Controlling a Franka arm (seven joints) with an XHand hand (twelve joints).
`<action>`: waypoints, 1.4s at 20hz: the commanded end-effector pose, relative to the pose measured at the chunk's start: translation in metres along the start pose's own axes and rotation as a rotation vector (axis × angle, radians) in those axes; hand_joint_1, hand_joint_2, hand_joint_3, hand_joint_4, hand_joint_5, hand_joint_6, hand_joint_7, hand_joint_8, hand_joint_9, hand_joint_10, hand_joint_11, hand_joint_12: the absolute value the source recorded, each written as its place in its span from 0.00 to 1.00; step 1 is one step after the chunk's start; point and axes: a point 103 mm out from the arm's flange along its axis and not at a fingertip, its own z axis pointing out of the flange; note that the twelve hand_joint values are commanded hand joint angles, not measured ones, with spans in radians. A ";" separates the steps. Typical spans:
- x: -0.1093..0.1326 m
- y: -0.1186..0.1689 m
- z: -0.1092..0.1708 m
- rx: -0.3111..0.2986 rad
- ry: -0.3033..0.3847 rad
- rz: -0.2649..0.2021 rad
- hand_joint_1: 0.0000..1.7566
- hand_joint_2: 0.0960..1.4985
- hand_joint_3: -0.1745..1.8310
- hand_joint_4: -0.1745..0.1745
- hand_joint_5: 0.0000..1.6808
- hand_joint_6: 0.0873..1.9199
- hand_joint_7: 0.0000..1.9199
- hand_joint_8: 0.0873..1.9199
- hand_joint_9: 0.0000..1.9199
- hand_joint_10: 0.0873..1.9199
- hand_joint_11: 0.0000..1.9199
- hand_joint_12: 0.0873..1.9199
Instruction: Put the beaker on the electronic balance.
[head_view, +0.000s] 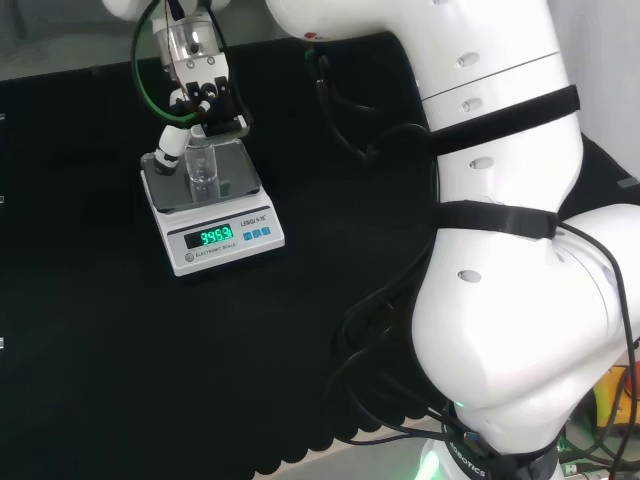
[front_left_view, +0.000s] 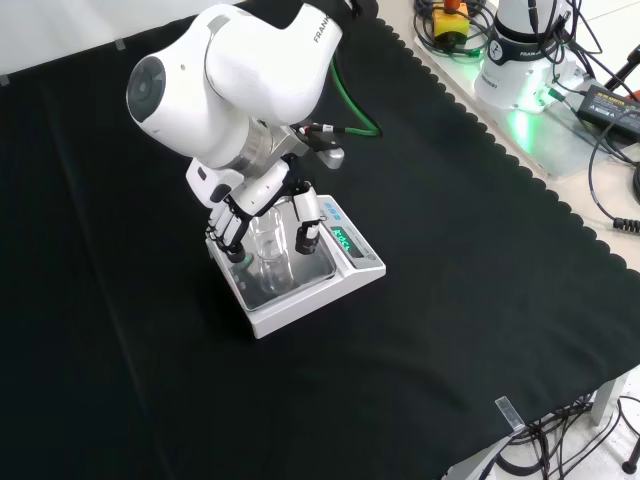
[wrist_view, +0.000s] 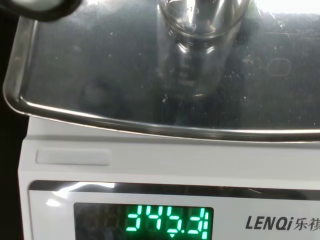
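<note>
A small clear glass beaker (head_view: 202, 172) stands upright on the steel pan of the white electronic balance (head_view: 236, 178), whose green display is lit. The hand (head_view: 203, 98) reaches down over it from above, with fingers curled on both sides of the glass. In the front view the beaker (front_left_view: 270, 250) sits between the fingers (front_left_view: 304, 228) of the hand (front_left_view: 262, 195), on the balance (front_left_view: 303, 292). The wrist view shows the beaker's base (wrist_view: 196, 47) resting on the pan (wrist_view: 100, 80), above the lit display.
Black cloth covers the bench all round the balance. The arm's white links (head_view: 500, 200) rise at the right of the head view. Cables and a power unit (front_left_view: 520, 90) lie beyond the cloth's scalloped edge in the front view.
</note>
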 end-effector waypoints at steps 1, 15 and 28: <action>-0.004 -0.011 -0.012 -0.077 0.030 -0.022 0.34 0.40 0.25 0.25 0.10 0.06 0.01 0.42 0.00 0.42 0.14 0.73; -0.056 -0.091 -0.052 -0.283 0.079 0.014 0.34 0.43 0.22 0.25 0.13 0.00 0.01 0.42 0.00 0.47 0.15 0.73; -0.114 -0.174 -0.037 -0.397 0.177 0.063 0.39 0.50 0.25 0.23 0.23 0.01 0.07 0.42 0.09 0.47 0.22 0.69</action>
